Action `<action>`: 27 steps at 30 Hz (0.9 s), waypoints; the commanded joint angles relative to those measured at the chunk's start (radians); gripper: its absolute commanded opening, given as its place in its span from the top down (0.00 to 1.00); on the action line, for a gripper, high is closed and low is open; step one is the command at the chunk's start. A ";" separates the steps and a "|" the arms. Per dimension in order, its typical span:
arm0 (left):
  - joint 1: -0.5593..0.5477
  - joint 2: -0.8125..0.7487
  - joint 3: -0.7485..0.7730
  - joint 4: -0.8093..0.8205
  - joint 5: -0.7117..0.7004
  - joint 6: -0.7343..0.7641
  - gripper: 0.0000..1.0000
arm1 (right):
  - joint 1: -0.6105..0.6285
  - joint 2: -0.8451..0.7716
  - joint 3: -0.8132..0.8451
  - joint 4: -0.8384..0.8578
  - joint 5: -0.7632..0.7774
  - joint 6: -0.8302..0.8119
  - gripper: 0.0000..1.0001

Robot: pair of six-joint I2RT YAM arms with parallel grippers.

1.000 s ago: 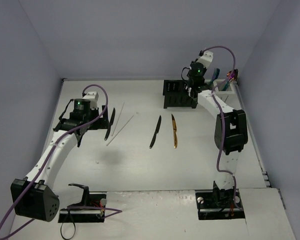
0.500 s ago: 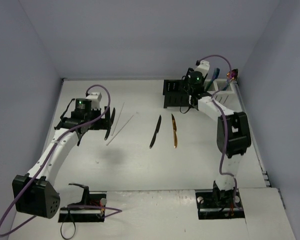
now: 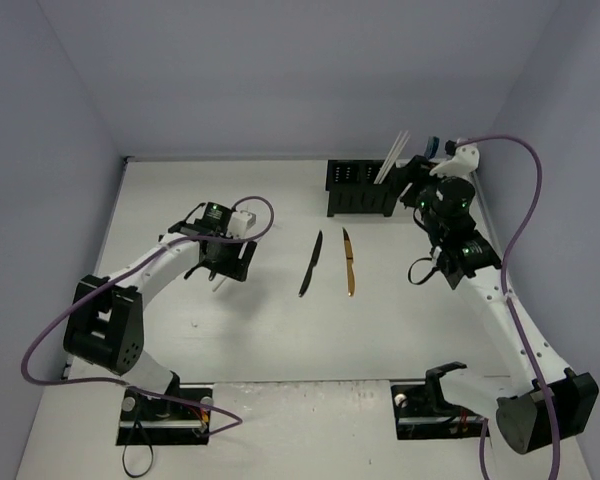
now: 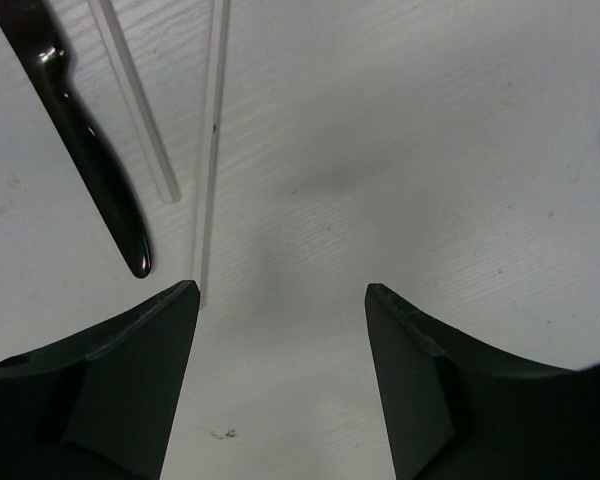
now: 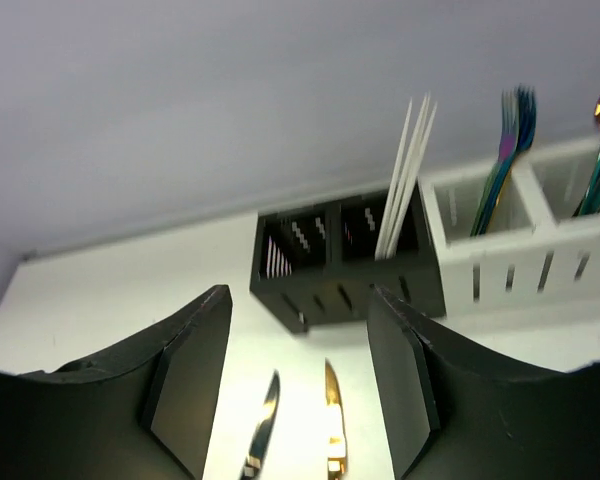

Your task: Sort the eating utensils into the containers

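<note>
The left arm (image 3: 145,265) rises from its base to a black elbow. From there the white forearm reaches forward and inward, and the wrist bends so that the left gripper (image 4: 280,290) points steeply down. Its 2 fingers (image 4: 130,380) stand apart, holding nothing.

The right arm (image 3: 505,315) stretches far back along its own side and folds at a black joint. The right gripper (image 5: 300,295) faces almost level, tipped slightly down and turned toward the left arm's side. Its 2 fingers (image 5: 190,370) are also spread, with nothing between them.
</note>
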 commanded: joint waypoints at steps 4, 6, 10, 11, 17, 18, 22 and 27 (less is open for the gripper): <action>-0.001 0.129 0.146 0.002 0.040 0.044 0.49 | 0.005 -0.128 -0.154 -0.105 -0.162 0.057 0.46; -0.003 0.169 0.170 0.003 0.040 0.050 0.52 | 0.006 -0.147 -0.188 -0.117 -0.179 0.064 0.46; -0.002 0.219 0.203 -0.003 0.019 0.082 0.54 | 0.006 -0.186 -0.214 -0.156 -0.207 0.057 0.46; -0.002 0.238 0.221 -0.002 0.009 0.083 0.54 | 0.006 -0.198 -0.223 -0.171 -0.214 0.054 0.46; -0.002 0.336 0.307 -0.018 -0.009 0.081 0.55 | 0.006 -0.248 -0.257 -0.217 -0.218 0.038 0.45; -0.002 0.343 0.316 -0.018 -0.022 0.081 0.55 | 0.006 -0.254 -0.261 -0.221 -0.219 0.034 0.45; -0.002 0.381 0.345 -0.021 -0.047 0.084 0.55 | 0.006 -0.265 -0.275 -0.235 -0.222 0.027 0.45; -0.001 0.415 0.358 -0.058 -0.064 0.070 0.55 | 0.006 -0.262 -0.284 -0.236 -0.224 0.030 0.44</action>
